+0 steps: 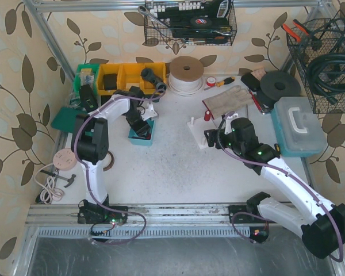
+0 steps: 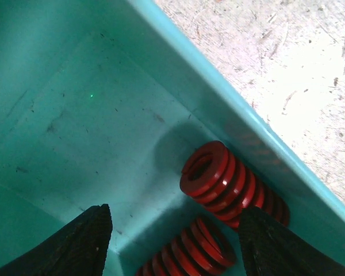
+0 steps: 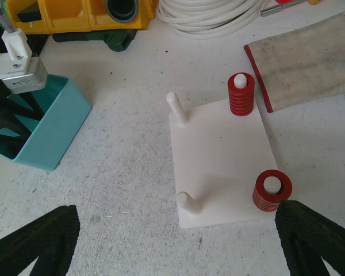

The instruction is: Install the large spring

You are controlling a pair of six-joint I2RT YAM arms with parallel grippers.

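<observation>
Two red springs lie in a corner of the teal bin [image 2: 75, 115]: a thick one [image 2: 218, 175] against the wall and another [image 2: 190, 253] just below it. My left gripper [image 2: 175, 244] is down inside the bin [image 1: 141, 131], open. The lower spring lies between its fingers [image 2: 80, 241] with a gap on each side. The white peg board [image 3: 218, 155] carries a red spring on its far right peg [image 3: 241, 95] and one on its near right peg [image 3: 271, 191]. Both left pegs [image 3: 176, 106] [image 3: 190, 202] are bare. My right gripper [image 3: 175, 244] hovers open near the board's front edge.
Yellow bins [image 1: 118, 77], a white hose coil [image 1: 186, 75] and a work glove [image 3: 310, 54] lie behind the board. A teal case [image 1: 299, 126] with a clear lid stands at the right. Wire baskets [image 1: 190, 23] hang on the back wall.
</observation>
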